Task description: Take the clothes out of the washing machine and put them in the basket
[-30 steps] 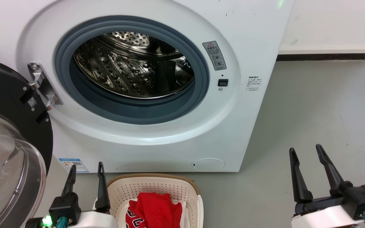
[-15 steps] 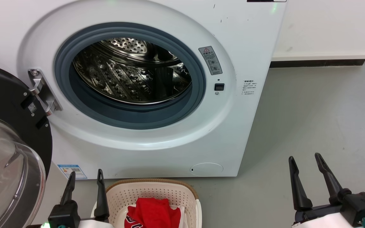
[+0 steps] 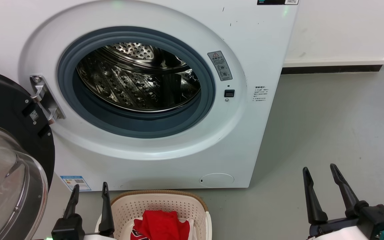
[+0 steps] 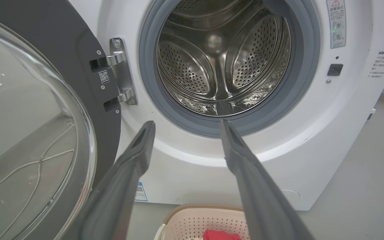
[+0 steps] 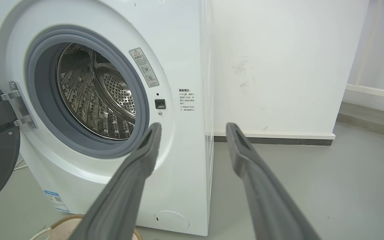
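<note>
The basket (image 3: 158, 207) stands on the floor (image 3: 328, 116) hard against the foot of the washing machine (image 3: 165, 160), just below the round opening. I'd judge that is on purpose, since anything lifted out has only a short drop. The clothes (image 3: 161, 224) lie inside it as a bunched red heap with some white at the edge. The porthole door (image 3: 12, 110) is swung fully out to the left on its hinge, leaving the opening free.

The left gripper (image 3: 90, 185) hangs low beside the basket's left rim and the right gripper (image 3: 319, 167) sits well apart over bare floor. Both have their fingers spread with nothing between them, drawn back from the opening. That reads as a pause after a drop, not a reach.

The drum (image 3: 138, 80) shows only bare perforated steel in the head view and both wrist views, so the task looks close to done. Its nearest lower curve is hidden behind the grey rubber ring, though, and a small item there could not be ruled out.

The basket's near end and the lower part of the heap are cut off by the bottom edge of the head view. Only a scrap of dark, white-edged print peeks out, and I cannot tell whether one garment or two lie there.
</note>
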Controlling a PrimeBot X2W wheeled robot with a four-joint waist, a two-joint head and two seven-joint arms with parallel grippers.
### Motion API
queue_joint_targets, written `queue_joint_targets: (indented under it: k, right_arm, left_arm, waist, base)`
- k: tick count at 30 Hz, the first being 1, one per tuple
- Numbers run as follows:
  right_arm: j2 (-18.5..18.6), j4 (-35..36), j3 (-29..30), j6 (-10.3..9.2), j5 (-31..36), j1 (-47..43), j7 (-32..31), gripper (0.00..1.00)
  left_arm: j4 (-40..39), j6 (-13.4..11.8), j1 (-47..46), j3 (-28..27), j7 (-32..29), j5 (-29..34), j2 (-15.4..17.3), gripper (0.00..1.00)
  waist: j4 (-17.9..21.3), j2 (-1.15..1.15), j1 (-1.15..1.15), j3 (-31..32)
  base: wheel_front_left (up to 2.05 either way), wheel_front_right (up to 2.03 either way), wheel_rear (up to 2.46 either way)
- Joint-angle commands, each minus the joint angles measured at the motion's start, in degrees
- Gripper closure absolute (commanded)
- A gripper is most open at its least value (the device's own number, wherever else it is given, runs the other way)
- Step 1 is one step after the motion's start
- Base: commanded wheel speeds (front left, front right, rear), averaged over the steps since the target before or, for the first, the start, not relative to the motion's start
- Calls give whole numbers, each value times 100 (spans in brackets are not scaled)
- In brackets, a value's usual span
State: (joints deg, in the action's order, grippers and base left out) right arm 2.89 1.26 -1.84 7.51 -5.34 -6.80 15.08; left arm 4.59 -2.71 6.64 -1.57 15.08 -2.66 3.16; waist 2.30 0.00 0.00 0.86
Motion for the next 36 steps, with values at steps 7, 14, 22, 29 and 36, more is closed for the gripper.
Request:
queue_joint_targets:
  k: [7, 14, 22, 29, 36]
  right_arm:
    - [1, -233, -14, 0, -71, -70, -30, 100]
    - [62, -339, -7, 0, -979, 54, -175, 100]
    - [115, -477, 10, 0, -1916, 213, -336, 100]
    - [150, -579, 34, -1, -2657, 329, -471, 100]
    - [175, -672, 63, -1, -3334, 439, -604, 100]
  left_arm:
    - [303, 15, 23, -15, -65, -38, -22, 100]
    - [392, 113, -134, -92, -297, -898, -22, 100]
    - [429, 216, -250, -117, -487, -1812, -23, 100]
    - [472, 298, -357, -152, -650, -2541, -23, 100]
    - [517, 378, -461, -186, -805, -3214, -23, 100]
  waist:
    - [3, 0, 0, -4]
    - [-10, 0, 0, -10]
    - [-25, 0, 0, -16]
    - [-38, 0, 0, -22]
    - [-51, 0, 0, -28]
  base:
    - [0, 0, 0]
    - [0, 0, 0]
    - [0, 0, 0]
    - [0, 0, 0]
    - [0, 0, 0]
